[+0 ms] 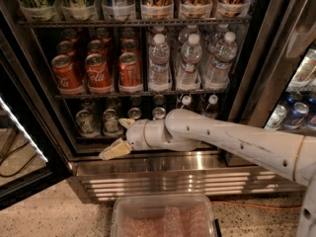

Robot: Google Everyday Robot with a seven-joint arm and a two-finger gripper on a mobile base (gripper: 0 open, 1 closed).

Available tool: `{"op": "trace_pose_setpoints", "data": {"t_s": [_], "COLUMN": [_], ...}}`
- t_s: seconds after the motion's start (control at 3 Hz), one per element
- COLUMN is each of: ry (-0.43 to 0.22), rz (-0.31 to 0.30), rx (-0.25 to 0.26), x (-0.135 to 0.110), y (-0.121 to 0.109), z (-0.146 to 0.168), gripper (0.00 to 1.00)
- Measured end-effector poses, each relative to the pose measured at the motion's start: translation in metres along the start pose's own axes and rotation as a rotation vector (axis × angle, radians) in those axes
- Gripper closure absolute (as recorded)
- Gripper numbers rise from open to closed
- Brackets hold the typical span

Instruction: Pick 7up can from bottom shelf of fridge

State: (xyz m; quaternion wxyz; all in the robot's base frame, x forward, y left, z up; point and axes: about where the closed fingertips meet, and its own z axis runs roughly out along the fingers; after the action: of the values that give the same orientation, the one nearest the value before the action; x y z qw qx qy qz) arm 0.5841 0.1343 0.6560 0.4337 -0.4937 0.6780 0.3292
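1. On the bottom shelf [94, 137] of the fridge [244, 78], the 7up can [109, 121] stands upright in the front row at the left. A like can [85, 123] stands just beside it, and more stand behind.
2. Just right of that can, at the shelf's front edge, the gripper [121, 137] hangs on the white arm [237, 142]. Its jaws stand wide apart, one up and one down, with nothing between them.
3. The can is likely light, with some heft if full. Its thin aluminium wall should take a moderate squeeze but would dent under a hard one.
4. The side is smooth and, in a cooler, may be damp and slippery.
5. The best hold is probably across the middle of the body, below the rim. The close neighbour leaves little room on that side.
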Motion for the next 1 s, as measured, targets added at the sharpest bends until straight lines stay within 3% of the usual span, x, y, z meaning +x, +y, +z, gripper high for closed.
{"op": "trace_pose_setpoints", "data": {"t_s": [0.33, 0.67, 1.0], "ry": [0.001, 0.001, 0.014], "rz": [-0.079, -0.079, -0.074], "rx": [0.012, 0.012, 0.035], "x": [-0.0142, -0.0142, -0.0115], "y": [-0.0165, -0.0165, -0.0199], "z": [0.0503, 0.0502, 0.0435], "gripper": [0.17, 0.18, 0.09]}}
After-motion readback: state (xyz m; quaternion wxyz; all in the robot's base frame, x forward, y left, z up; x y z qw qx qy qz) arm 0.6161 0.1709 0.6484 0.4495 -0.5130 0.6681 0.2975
